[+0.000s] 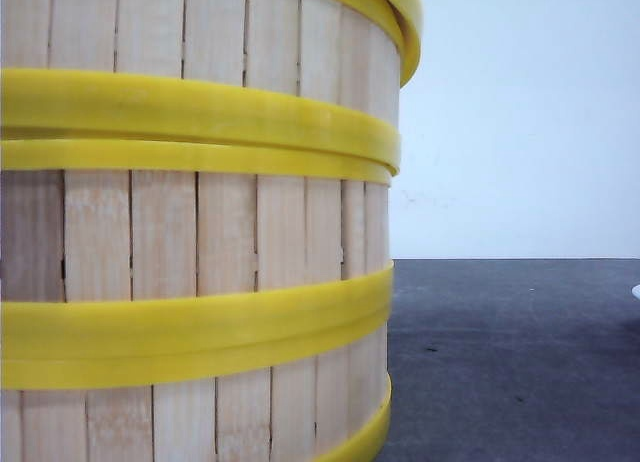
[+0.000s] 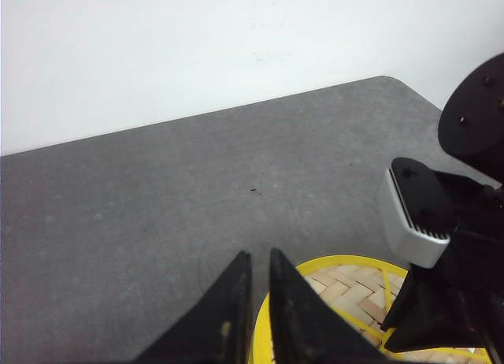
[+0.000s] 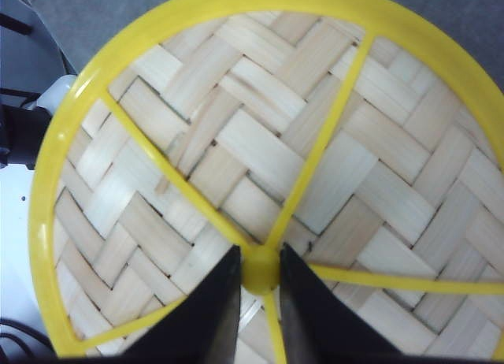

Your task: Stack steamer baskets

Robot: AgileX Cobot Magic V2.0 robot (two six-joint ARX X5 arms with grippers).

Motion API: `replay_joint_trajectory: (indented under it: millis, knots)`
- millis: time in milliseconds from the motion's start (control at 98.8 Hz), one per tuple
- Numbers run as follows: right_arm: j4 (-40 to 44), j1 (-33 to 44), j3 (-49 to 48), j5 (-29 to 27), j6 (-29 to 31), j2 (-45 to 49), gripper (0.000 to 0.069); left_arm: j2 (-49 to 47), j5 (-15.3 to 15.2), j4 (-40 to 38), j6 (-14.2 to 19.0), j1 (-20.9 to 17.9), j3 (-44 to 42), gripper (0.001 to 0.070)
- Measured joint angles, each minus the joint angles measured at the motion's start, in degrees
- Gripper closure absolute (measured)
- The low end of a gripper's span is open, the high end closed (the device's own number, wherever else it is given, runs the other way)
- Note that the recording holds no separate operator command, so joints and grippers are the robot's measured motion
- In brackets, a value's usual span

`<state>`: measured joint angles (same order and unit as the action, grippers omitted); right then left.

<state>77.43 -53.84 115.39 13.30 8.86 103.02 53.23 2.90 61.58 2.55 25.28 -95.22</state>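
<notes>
Stacked round pale-slat, yellow-banded steamer baskets [image 1: 200, 232] on grey bench [image 1: 510, 362] | right hand [image 3: 260, 281] pinches woven lid's yellow hub [image 3: 260, 271], likely for placing | left hand [image 2: 256, 301] nearly closed, empty

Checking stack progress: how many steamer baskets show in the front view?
3, in one stack at the left of the front view: top basket, middle basket, bottom basket. A doubled yellow band at the upper edge hints at another above, out of frame.
</notes>
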Motion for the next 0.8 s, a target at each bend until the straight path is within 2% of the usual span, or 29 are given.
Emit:
replay_joint_trajectory:
  millis: [800]
  knots:
    - [-0.1,-3.7,1.2,-1.2,-2.0,1.0,0.0638,0.0,0.0,0.4,0.0,0.0,0.0,0.0695]
